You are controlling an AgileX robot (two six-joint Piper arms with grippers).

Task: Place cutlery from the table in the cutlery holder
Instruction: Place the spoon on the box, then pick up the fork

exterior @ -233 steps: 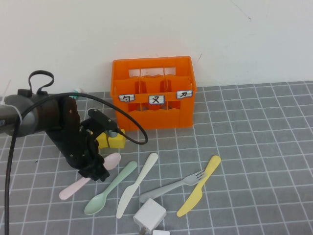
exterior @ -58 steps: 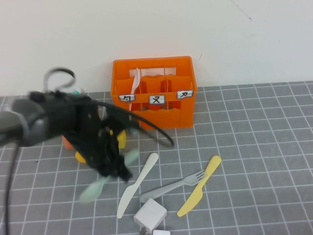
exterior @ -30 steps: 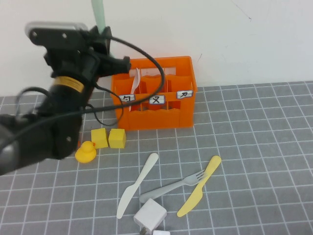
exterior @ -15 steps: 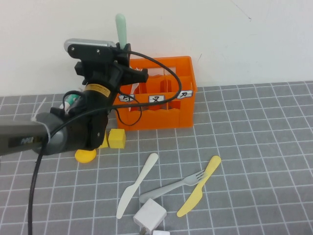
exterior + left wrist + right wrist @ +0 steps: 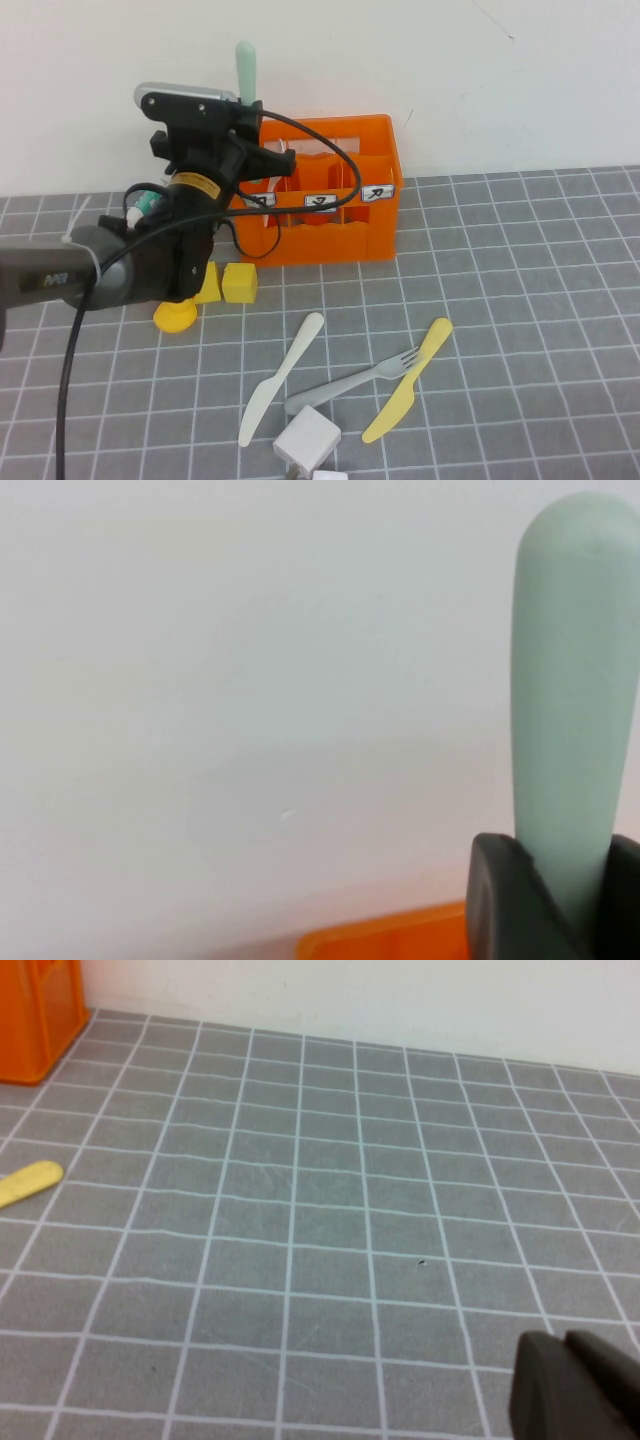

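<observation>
Three pieces of cutlery lie on the worktop [image 5: 560, 330] in front of the cutlery holder [image 5: 315, 190]: the white knife [image 5: 280, 378], the grey fork [image 5: 352, 383] and the yellow knife [image 5: 405, 395]. One white piece [image 5: 283, 163] already stands in the left compartment of the holder.

The left gripper [image 5: 245, 125] hangs over the left end of the holder, with its fingers [image 5: 510, 900] clamped on the mint green spoon [image 5: 245, 68], which points straight up — the handle end is high above the holder, and the bowl end is hidden behind the arm. The right gripper [image 5: 575, 1390] is parked low over bare worktop, well to the right of the holder, and its fingers are together.

I judge the step in hand is lowering the spoon into the left compartment. To do it well, the spoon should stay upright and go down inside the dividers, not on the orange rim. The fingers should open only when the lower end is deep inside the compartment — if they open too early, the spoon may tip over the rim and fall back to the worktop. The arm should also keep clear of the piece already standing there.
</observation>
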